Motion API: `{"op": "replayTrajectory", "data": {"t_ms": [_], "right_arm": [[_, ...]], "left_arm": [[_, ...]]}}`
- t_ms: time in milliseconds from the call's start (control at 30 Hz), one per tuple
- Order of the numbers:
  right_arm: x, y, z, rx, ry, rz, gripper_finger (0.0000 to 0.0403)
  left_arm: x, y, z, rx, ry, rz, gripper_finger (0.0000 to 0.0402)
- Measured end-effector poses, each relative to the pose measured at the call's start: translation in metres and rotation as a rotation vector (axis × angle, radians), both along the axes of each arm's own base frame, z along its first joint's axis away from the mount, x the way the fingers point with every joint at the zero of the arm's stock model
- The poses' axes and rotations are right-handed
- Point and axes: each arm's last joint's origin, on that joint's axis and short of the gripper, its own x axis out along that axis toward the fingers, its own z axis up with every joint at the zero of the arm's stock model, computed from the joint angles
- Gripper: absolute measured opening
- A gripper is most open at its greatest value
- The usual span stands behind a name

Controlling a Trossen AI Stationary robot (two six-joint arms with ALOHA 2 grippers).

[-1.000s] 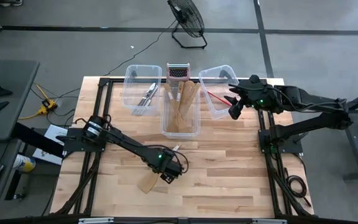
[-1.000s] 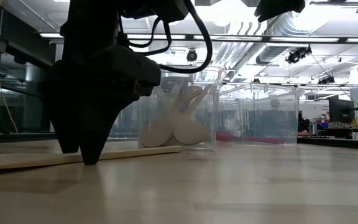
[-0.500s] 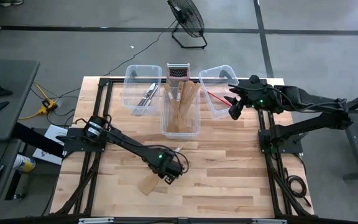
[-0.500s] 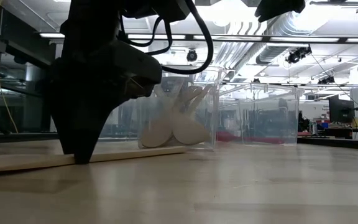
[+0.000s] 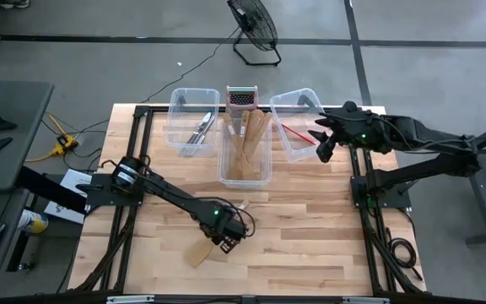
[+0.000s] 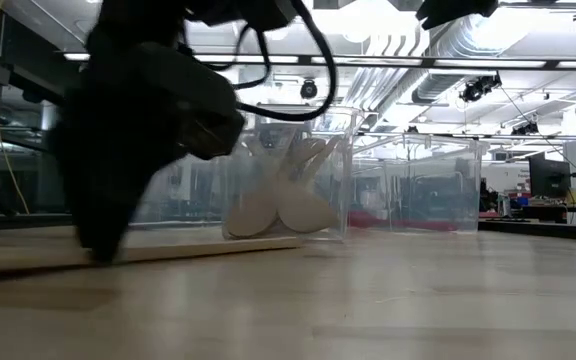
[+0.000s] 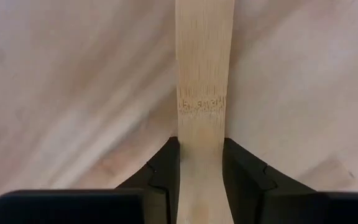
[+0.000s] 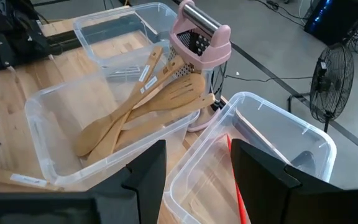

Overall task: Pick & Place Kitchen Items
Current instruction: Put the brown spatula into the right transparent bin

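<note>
Left pincer [image 7: 201,171] pinching the wooden spatula [image 7: 204,81] handle, spatula flat on the bench [image 5: 310,219] it seems; right pincer [image 8: 194,165] spread above the right bin [image 8: 278,134], holding nothing

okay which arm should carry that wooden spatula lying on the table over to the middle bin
Left. Its claw is already shut on the wooden spatula's handle near the table's front. The right claw is open and empty beside the right bin, far from the spatula.
</note>
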Motion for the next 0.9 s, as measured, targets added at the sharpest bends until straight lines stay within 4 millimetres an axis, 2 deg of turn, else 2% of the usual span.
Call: {"op": "replayTrajectory", "data": {"t_ms": [367, 633, 900], "right_arm": [[-0.006, 0.001, 0.003, -0.013, -0.007, 0.014, 0.0173], [-0.006, 0.001, 0.003, -0.028, 0.005, 0.027, 0.0173], [-0.006, 0.001, 0.003, -0.029, 0.009, 0.029, 0.0173]], "left_arm": [[-0.001, -0.002, 0.014, -0.070, -0.048, -0.038, 0.0086], [0.010, -0.006, 0.037, -0.087, -0.151, -0.104, 0.0086], [0.015, -0.007, 0.046, -0.075, -0.194, -0.123, 0.0086]]}}
